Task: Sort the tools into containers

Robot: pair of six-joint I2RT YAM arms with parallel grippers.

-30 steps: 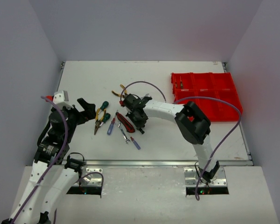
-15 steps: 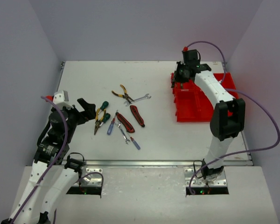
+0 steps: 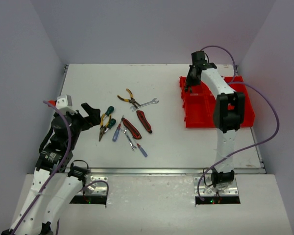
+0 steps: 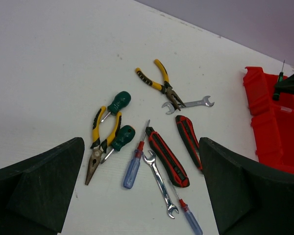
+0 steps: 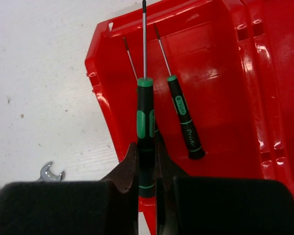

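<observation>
While right jaws clamp green screwdriver [image 5: 145, 122] | second screwdriver [image 5: 185, 117] beside, inside bin [image 5: 220, 58]

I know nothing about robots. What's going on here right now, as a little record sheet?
left gripper: open, holding nothing, at the table's left side
right gripper: shut on a green-black screwdriver, at the red bin's corner
in bin: second green-black screwdriver, lying in that corner compartment
unsorted on table: yellow pliers, another yellow pair, red-black utility knives, wrench, second wrench, green stubby screwdrivers, blue screwdriver
</observation>
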